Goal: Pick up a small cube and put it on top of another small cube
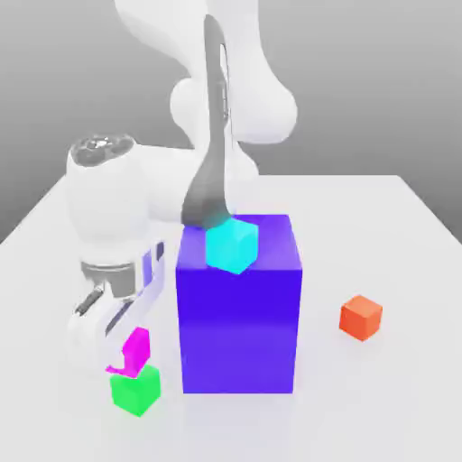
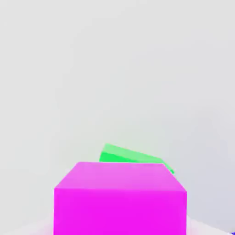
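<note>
The small cube (image 1: 136,349), bright magenta, is at the front on the exterior view's left, with my gripper (image 1: 124,347) shut on it. One white finger (image 1: 90,332) shows beside its left face. Directly beneath it sits the other small cube (image 1: 135,390), bright green, resting on the white table (image 1: 379,406). The magenta cube is right at the green cube's top face, and I cannot tell whether they touch. In the hand view the magenta cube (image 2: 120,199) is close up, and a strip of the green cube (image 2: 131,155) shows past its edge.
A big blue-violet block (image 1: 239,311) stands just to the exterior view's right of the two cubes, close to my hand. A cyan small cube (image 1: 232,245) lies on top of it. An orange-red small cube (image 1: 361,317) sits on the table further right.
</note>
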Motion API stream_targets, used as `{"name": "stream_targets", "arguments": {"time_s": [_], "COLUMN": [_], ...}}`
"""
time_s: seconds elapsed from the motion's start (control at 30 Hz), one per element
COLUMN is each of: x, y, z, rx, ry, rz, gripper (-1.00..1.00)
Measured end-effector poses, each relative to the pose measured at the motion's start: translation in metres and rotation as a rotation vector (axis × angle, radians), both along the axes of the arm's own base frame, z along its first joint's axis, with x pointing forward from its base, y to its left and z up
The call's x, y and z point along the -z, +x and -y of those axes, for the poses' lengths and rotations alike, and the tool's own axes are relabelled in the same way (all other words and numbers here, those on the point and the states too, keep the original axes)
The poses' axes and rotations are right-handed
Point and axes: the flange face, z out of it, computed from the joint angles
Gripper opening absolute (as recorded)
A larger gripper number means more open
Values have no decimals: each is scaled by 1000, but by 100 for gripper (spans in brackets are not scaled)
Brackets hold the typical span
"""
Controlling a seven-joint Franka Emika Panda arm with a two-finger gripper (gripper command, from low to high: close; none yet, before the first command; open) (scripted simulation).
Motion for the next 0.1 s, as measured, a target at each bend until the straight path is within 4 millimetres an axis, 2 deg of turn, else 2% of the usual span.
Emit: {"name": "stream_targets", "arguments": {"time_s": [0.03,0.1], "x": [4,4], "y": [-1,-1], "z": [-1,-1], "rx": [-1,-1], "ry": [1,1], "rz": [-1,-1], "gripper": [100,100]}}
